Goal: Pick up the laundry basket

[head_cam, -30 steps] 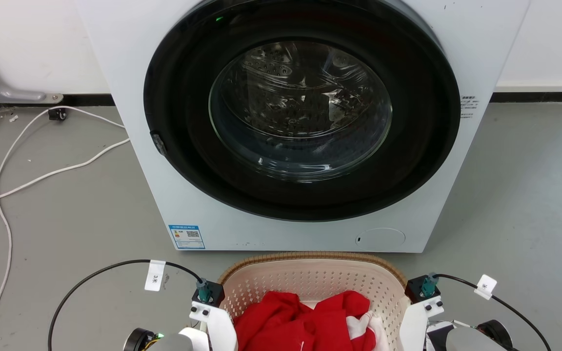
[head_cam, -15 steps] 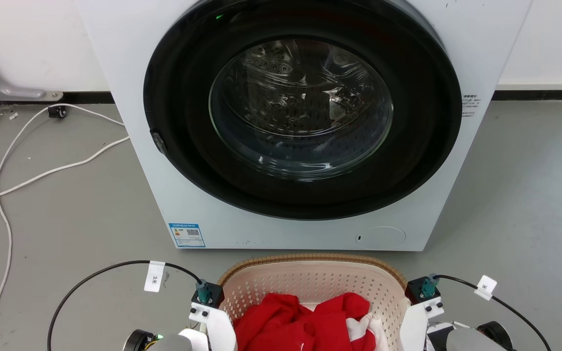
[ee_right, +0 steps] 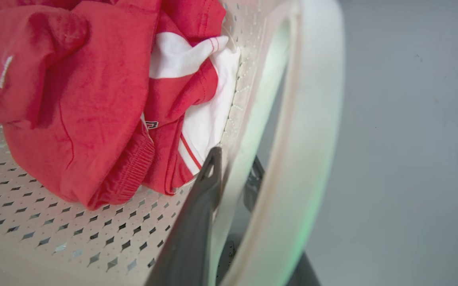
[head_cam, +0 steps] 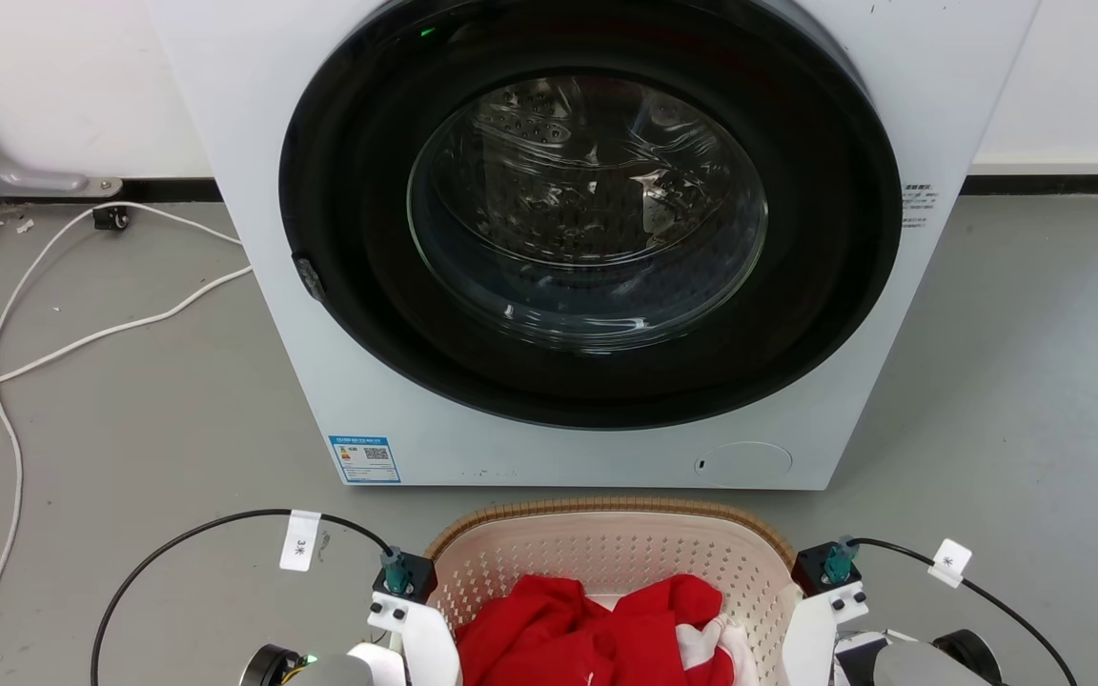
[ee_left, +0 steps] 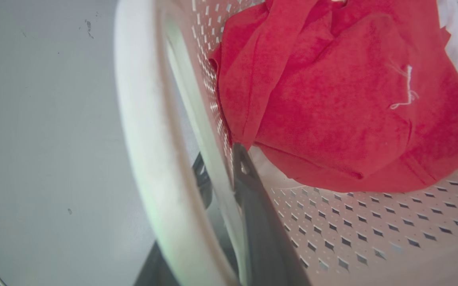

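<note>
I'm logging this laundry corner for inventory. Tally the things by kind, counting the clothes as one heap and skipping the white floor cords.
Washer: 1
Basket: 1
Clothes heap: 1
Grippers: 2, left gripper and right gripper
Tagged black cables: 2
Total: 7

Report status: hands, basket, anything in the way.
Left hand and right hand each clamp a side wall of laundry basket. Red clothes inside. Washing machine close ahead, door shut.
</note>
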